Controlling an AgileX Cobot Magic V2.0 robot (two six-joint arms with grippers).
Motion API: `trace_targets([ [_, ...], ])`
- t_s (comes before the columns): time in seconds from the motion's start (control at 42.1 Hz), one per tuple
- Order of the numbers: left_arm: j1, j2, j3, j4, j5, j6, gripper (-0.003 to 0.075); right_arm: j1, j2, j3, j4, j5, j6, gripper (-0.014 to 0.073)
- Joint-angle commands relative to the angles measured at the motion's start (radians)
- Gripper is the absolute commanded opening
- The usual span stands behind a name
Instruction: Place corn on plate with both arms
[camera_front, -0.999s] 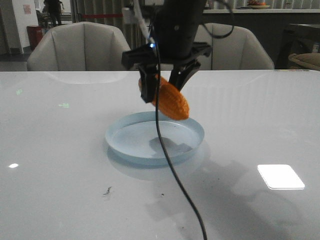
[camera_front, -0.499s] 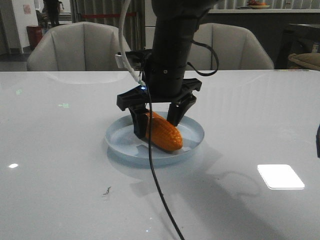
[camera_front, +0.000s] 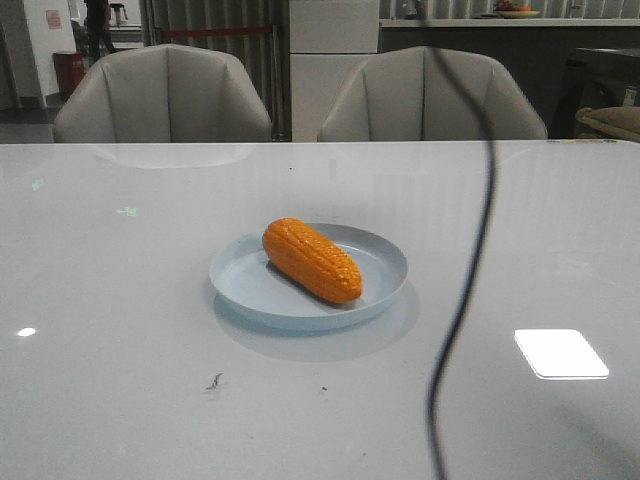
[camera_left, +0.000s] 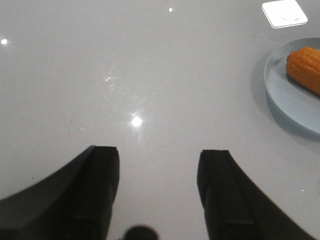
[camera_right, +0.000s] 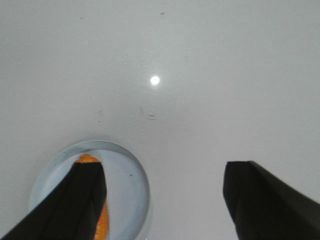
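Both sets of jaws stand apart above the tabletop (camera_front: 120, 330), holding nothing; the corn (camera_front: 311, 260) lies on the plate (camera_front: 385, 262).

Dim, soft overhead light leaves bright glare spots on the glossy table (camera_front: 120, 330); the frames look slightly grainy.

A dark finger of the right gripper (camera_right: 162, 200) hides most of the corn (camera_right: 103, 223); the plate (camera_left: 295, 100) is edge-cropped.
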Motion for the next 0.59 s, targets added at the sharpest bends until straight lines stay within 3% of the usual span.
trace_targets([
  [0.0,0.0,-0.011,-0.03,0.007,-0.107,-0.015,0.0417,-0.076,-0.154,0.077,0.002,-0.028,-0.008,0.0594],
  [0.19,0.0,-0.011,-0.03,0.007,-0.112,-0.017,0.0417,-0.197,-0.422,0.529,0.002,-0.178,-0.011,0.0594],
  [0.333,0.0,-0.011,-0.03,0.007,-0.112,-0.017,0.0417,-0.232,-0.652,0.859,0.002,-0.332,-0.011,0.0594],
  [0.428,0.0,-0.011,-0.03,0.004,-0.109,-0.017,0.0417,-0.232,-0.785,1.004,0.002,-0.373,-0.011,0.0594],
  [0.571,0.0,-0.011,-0.03,0.0,-0.103,-0.017,0.0417,-0.232,-0.898,1.09,0.001,-0.355,-0.011,0.0594],
])
